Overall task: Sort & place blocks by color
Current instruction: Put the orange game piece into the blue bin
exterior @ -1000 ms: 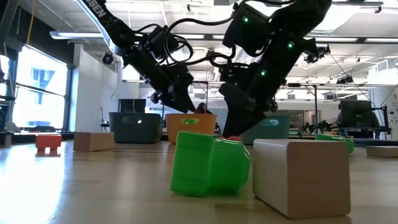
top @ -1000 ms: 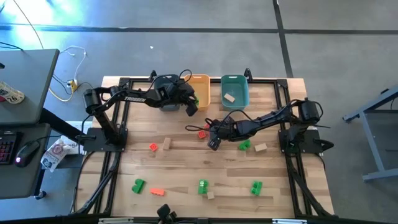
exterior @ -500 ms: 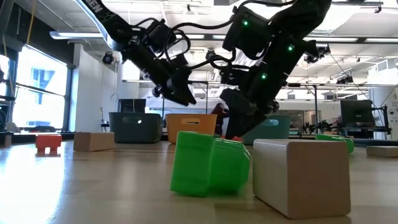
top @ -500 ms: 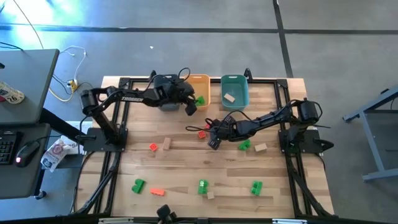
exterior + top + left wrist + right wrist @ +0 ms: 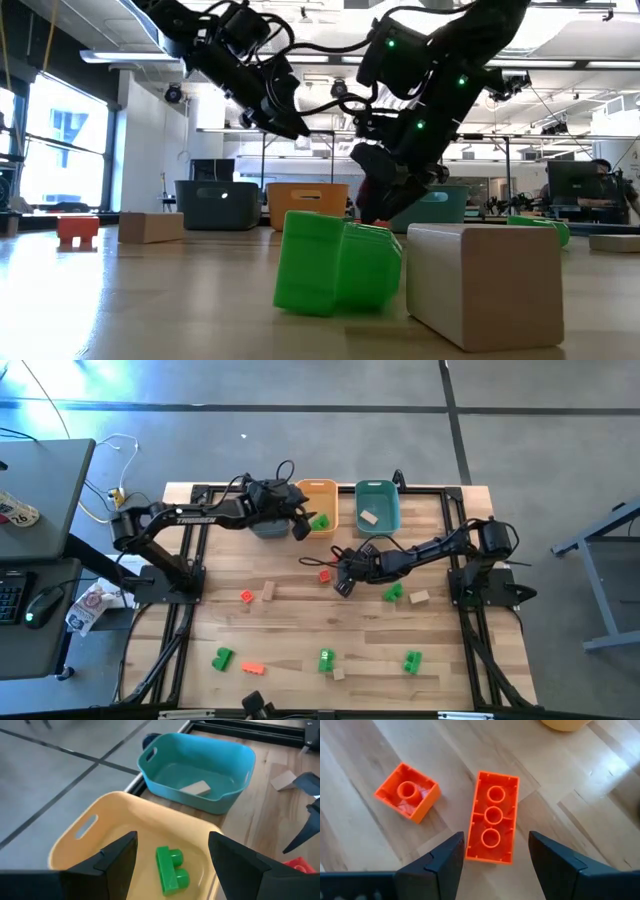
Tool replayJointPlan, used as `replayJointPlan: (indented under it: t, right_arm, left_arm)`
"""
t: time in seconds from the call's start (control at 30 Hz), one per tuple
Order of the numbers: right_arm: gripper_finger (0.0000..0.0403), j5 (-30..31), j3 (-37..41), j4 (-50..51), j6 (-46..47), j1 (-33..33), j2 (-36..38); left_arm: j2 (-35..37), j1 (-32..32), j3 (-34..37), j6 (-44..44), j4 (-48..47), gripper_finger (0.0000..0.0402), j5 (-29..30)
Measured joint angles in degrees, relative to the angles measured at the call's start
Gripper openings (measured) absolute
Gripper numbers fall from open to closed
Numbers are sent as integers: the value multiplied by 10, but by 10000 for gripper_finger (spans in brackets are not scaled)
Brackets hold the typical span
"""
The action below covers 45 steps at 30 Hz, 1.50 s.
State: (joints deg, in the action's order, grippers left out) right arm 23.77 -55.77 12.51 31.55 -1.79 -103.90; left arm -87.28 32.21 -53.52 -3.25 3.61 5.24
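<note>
My table (image 5: 300,630) is pale wood planks. At its far edge sit three bins in a row: blue-grey (image 5: 268,526), orange-yellow (image 5: 322,502), teal (image 5: 378,505). Nearer than the teal bin, loose blocks (image 5: 325,659) lie scattered, red-orange, green and tan, some close together.

Smooth moulded plastic forms the orange blocks (image 5: 491,818), the green block (image 5: 171,870) and the matt yellow bin (image 5: 115,815); the table (image 5: 380,755) is grained wood.
</note>
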Motion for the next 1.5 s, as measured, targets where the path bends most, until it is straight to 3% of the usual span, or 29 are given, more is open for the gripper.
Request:
replayJointPlan:
  t: [0.5,0.6,0.77,0.9,1.27,1.5]
  right_arm:
    - [206,-34,0,-5,12,22,-27]
    - [184,-36,0,-8,12,22,-27]
    - [115,-44,-1,-14,10,22,-27]
    - [115,-47,-1,-13,10,23,-26]
    - [115,-58,-29,-12,-37,14,10]
    - [115,-19,-64,-10,-118,-3,12]
  left_arm:
    - [5,0,0,0,-37,232,5]
    - [5,0,0,0,-48,231,5]
    - [5,0,0,0,-77,232,5]
    - [5,0,0,1,-106,232,2]
    - [5,0,0,114,-133,230,-122]
    - [5,0,0,209,-133,230,-211]
